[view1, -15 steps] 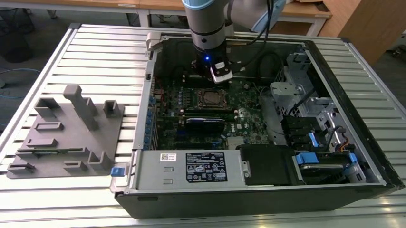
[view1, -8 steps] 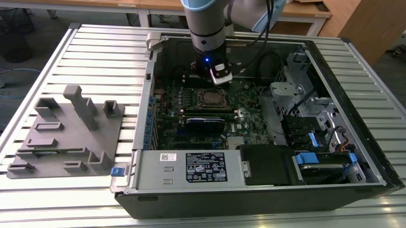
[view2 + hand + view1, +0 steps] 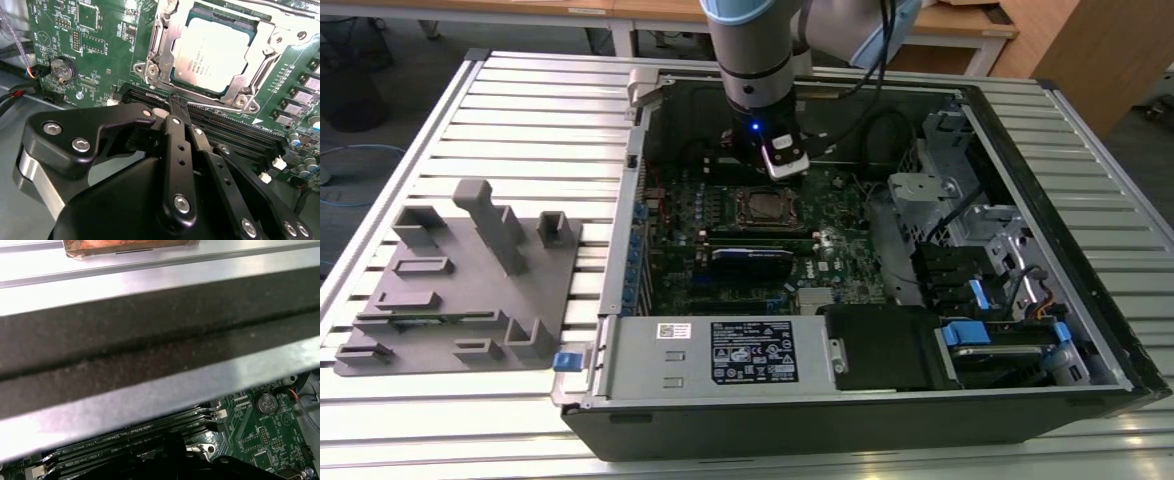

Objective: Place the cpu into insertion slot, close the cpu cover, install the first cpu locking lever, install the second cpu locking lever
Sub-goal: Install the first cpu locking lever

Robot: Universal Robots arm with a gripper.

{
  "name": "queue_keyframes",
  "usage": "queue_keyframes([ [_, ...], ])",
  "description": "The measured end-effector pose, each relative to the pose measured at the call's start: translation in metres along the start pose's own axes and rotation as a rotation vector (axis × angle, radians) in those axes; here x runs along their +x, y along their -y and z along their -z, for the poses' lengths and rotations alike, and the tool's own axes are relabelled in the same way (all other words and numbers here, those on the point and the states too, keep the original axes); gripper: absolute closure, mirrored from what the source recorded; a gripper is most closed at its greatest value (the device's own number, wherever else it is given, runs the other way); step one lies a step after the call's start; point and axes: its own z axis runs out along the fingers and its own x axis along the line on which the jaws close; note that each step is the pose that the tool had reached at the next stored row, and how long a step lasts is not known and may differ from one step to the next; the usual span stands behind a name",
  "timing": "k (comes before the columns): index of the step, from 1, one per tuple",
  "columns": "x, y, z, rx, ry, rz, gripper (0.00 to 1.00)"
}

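Gripper [image 3: 178,107] fingers were pressed together, empty, tips just short of the insertion slot [image 3: 215,52]. We saw the cpu [image 3: 212,52] seated there, the cpu cover [image 3: 160,45] closed round it, straight ahead beyond the tips.

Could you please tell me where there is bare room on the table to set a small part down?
The slatted table is bare beyond the grey fixture tray, and along its near edge below that tray. Inside the computer case it is crowded: the gripper hangs beside the cpu.
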Motion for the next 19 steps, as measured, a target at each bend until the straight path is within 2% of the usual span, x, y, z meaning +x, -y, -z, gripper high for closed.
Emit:
queue_keyframes([
  [9, 0.0008, -0.0026, -0.0005, -0.0101, 0.0014, -0.002, 0.89],
  [15, 0.0005, -0.0027, -0.0007, -0.0101, 0.0018, -0.002, 0.89],
  [19, 0.0006, -0.0026, -0.0011, -0.0111, 0.0047, -0.001, 0.89],
])
